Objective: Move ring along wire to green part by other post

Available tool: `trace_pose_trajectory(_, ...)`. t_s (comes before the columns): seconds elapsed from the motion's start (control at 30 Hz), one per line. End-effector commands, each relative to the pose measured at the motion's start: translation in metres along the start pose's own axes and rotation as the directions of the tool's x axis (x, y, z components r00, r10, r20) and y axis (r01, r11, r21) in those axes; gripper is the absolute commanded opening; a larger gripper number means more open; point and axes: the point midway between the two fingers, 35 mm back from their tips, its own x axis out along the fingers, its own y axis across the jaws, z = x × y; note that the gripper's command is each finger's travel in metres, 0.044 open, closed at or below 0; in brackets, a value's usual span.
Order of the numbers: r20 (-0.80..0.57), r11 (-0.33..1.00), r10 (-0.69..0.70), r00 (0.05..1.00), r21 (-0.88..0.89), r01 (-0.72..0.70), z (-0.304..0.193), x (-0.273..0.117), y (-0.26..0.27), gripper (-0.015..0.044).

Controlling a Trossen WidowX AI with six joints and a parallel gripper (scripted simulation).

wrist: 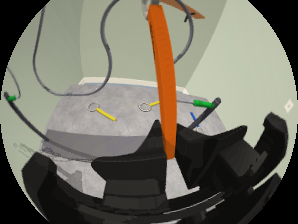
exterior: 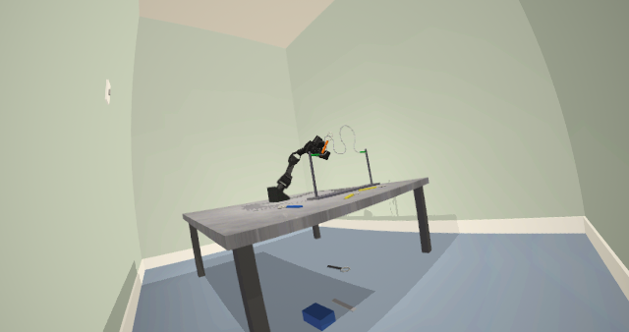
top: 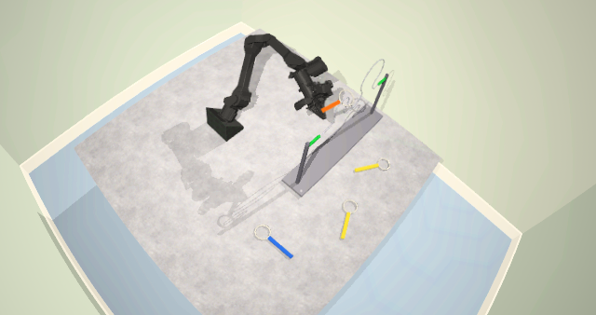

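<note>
My gripper [top: 323, 113] [wrist: 160, 122] is shut on the orange handle [top: 331, 106] [exterior: 324, 146] [wrist: 166, 75] near its lower end. The handle points up to the pale ring [top: 339, 95], which is at the first hump of the grey wire [exterior: 347, 126] [wrist: 110, 62]. The ring is mostly out of the wrist view; whether it touches the wire cannot be told. The near green part [top: 315, 140] [exterior: 314, 154] [wrist: 204, 104] sits by the near post [top: 303, 163] [exterior: 314, 175]. The far green part [top: 382, 80] [exterior: 363, 151] [wrist: 11, 98] sits by the far post [top: 379, 96] [exterior: 369, 167].
The posts stand on a grey base plate [top: 332, 154]. Beyond it lie two yellow-handled rings [top: 366, 168] [top: 345, 225] and a blue-handled ring [top: 280, 247] on the table. The wire has a taller hump and a dip between my gripper and the far post.
</note>
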Motion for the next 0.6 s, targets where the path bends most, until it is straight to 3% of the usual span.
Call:
trace_pose_trajectory(0.0, 0.000, 0.995, 0.051, 0.999, 0.091, -0.051, 0.001, -0.001, 0.008, -0.0150)
trace_pose_trajectory(0.57, 0.038, 0.874, 0.239, 0.970, 0.428, -0.232, 0.008, -0.006, 0.035, -0.0150)
